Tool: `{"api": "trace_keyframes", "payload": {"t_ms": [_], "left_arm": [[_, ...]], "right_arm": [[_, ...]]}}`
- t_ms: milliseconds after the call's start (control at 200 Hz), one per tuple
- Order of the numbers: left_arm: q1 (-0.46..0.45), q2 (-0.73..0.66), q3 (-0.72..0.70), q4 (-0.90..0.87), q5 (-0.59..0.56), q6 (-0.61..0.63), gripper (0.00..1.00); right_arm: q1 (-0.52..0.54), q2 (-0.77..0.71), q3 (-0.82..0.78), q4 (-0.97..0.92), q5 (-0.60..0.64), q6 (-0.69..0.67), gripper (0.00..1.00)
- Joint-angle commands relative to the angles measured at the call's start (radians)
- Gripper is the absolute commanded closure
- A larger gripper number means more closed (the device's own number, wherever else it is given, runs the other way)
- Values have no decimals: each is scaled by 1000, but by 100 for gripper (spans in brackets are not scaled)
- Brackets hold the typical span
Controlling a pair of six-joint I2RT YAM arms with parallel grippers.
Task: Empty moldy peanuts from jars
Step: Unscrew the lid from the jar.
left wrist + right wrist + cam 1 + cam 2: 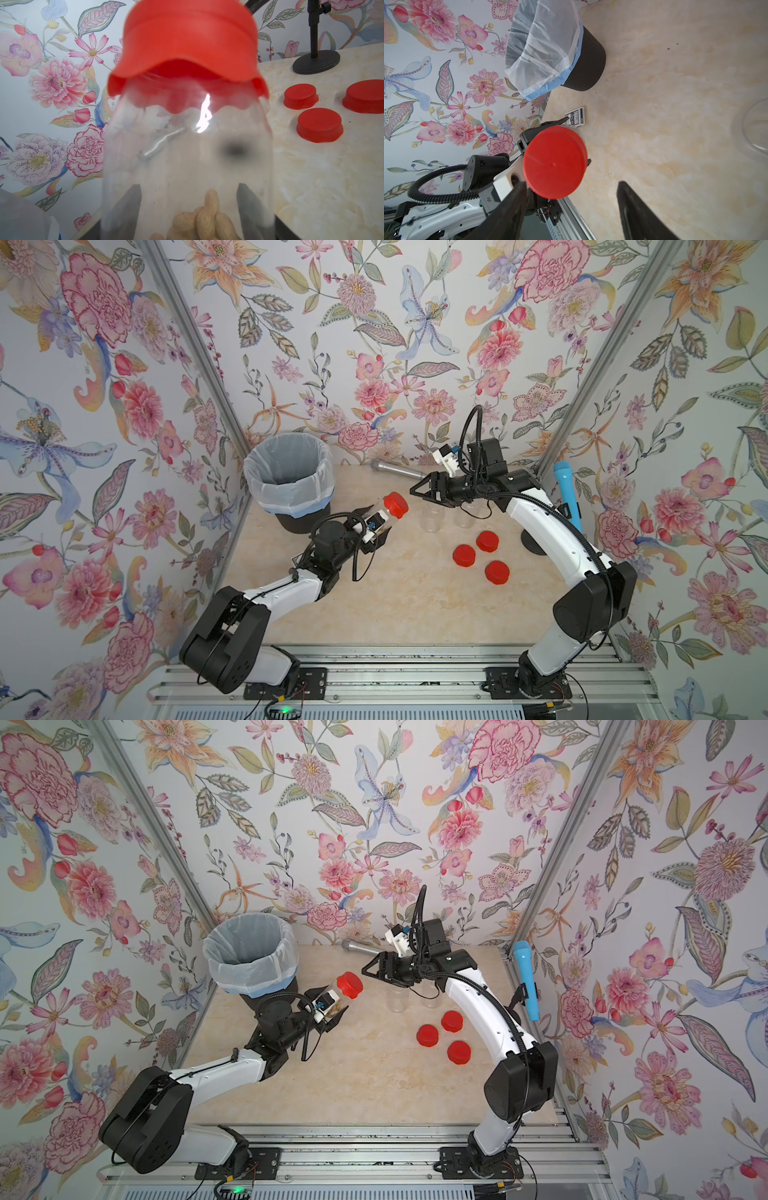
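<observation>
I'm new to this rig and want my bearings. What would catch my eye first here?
A clear jar with a bright red lid, peanuts inside, held tilted above the table in the left gripper. Then three loose red lids lying together on the table, right of centre, and the white-bagged bin in the back left corner.

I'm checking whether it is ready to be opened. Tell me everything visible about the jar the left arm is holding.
The jar is a small clear plastic cylinder with a narrower neck, closed by a red lid with a wavy rim. A few pale tan peanuts lie at its bottom end. The left gripper clamps its body between the jaws, off the table, tilted, lid end raised toward the right gripper, which stands open near the lid without visibly touching it.
</observation>
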Motion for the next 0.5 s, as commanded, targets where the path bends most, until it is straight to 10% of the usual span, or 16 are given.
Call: {"api": "trace_keyframes", "payload": {"t_ms": [0, 495], "left_arm": [[-2, -17, 0, 28, -32, 33, 63], [-11, -4, 10, 4, -33, 47, 63]], "right_arm": [[33, 24, 47, -7, 54, 71, 27], [89, 79, 103, -37, 100, 19, 18]]}}
